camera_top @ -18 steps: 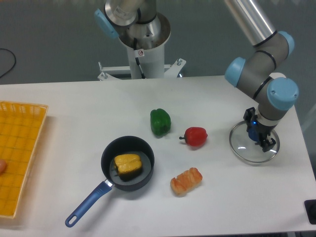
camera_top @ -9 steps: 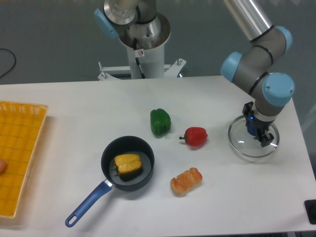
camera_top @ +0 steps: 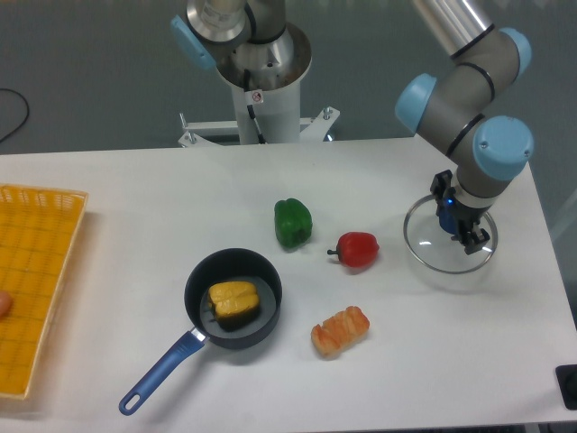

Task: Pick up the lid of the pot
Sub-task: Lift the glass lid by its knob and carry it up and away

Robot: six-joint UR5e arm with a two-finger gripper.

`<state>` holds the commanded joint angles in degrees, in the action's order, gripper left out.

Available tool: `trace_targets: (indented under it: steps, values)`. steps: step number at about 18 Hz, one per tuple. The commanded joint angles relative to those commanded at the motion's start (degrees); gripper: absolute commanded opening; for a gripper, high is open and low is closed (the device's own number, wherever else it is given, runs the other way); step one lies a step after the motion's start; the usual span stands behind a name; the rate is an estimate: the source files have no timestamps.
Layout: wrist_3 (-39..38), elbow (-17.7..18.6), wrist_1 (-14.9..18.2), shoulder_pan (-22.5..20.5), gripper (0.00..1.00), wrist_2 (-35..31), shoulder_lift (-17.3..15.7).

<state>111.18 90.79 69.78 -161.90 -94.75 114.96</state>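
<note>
At the right of the table, the gripper (camera_top: 462, 219) is shut on the blue knob of the round pot lid (camera_top: 436, 250). The lid is clear glass with a thin metal rim. Fingers and knob cover part of its centre and right side. The lid looks slightly tilted, and its height over the white surface is hard to tell.
A black pan (camera_top: 199, 273) with a blue handle holds a yellow item. Between pan and lid lie a green pepper (camera_top: 293, 224), a red vegetable (camera_top: 358, 250) and an orange-brown piece (camera_top: 340, 331). A yellow crate (camera_top: 72, 230) stands at the left edge.
Gripper and lid have moved together to the left and slightly up in the view. The pan and the food items have stayed in place.
</note>
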Motion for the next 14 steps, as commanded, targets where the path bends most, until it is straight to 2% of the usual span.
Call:
trace_targets:
  steps: [6, 14]
  values:
    - [-1.84, -0.09, 3.61, 0.61, 0.63, 0.09, -2.02]
    - [-2.11, -0.44, 4.75, 1.32, 0.63, 0.26, -2.90]
